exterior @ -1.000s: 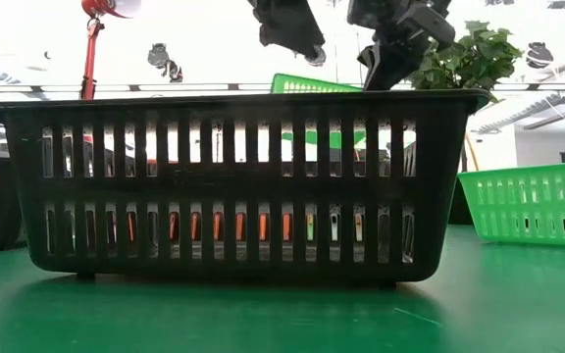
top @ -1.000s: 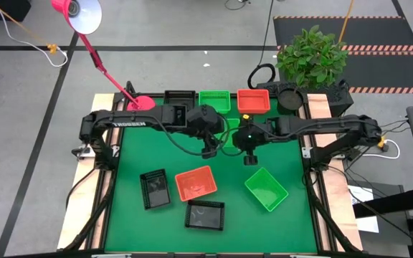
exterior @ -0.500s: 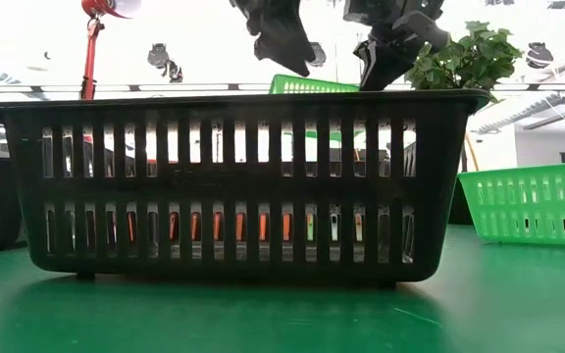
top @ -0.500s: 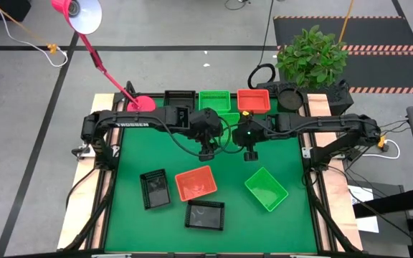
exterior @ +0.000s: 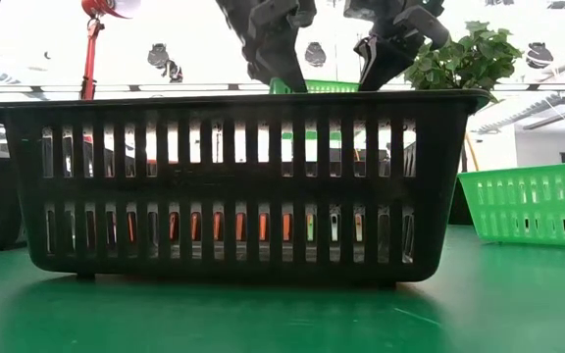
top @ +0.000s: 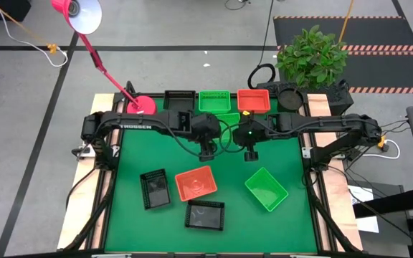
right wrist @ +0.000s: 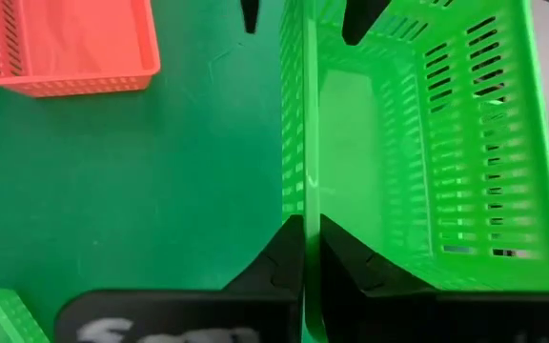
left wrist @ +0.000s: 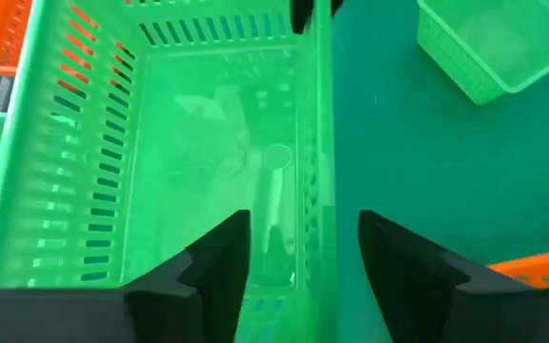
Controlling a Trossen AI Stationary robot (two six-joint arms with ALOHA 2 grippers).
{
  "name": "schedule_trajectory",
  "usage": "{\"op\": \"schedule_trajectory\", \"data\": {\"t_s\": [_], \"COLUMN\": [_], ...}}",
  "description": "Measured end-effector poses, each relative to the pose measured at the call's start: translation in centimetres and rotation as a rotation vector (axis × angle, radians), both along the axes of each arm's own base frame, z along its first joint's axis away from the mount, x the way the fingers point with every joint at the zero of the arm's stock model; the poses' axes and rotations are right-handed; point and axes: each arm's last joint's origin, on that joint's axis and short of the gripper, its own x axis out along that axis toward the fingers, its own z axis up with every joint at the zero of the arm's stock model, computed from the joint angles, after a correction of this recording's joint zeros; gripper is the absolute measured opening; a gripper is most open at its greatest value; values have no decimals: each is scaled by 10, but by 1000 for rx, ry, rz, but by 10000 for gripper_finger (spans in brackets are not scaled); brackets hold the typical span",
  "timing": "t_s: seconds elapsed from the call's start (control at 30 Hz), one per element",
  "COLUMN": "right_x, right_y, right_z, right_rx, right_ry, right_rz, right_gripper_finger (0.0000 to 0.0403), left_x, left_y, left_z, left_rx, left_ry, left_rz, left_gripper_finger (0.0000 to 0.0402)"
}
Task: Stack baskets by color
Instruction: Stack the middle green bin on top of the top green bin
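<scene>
Right end effector [right wrist: 304,250] pinches green basket [right wrist: 408,143] wall — left [left wrist: 303,250] straddles it.

Basket [top: 226,123] between both hands

The counter [top: 131,215] has a dark green top. Beside the pink lamp base [top: 143,103] stand a black basket [top: 180,98], a bright green basket [top: 214,99] and an orange-red basket [top: 253,100], all slot-patterned. Farther from the lamp base lie another orange-red basket [top: 196,183] and another bright green basket [top: 266,189].
</scene>
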Motion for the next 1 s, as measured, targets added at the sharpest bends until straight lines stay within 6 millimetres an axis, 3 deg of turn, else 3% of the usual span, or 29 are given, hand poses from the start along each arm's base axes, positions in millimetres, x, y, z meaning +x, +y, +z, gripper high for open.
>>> {"op": "schedule_trajectory", "data": {"t_s": [0.63, 1.0], "right_x": [1, -5], "right_y": [0, -2], "right_z": [1, 20], "right_rx": [0, -16], "right_ry": [-17, -143], "right_rz": [-10, -6], "right_gripper_finger": [12, 61], "left_x": [2, 1], "left_y": [0, 15], "left_z": [1, 2], "left_rx": [23, 139], "left_ry": [-15, -5], "left_rz": [-29, -145], "left_gripper_finger": [11, 8]}}
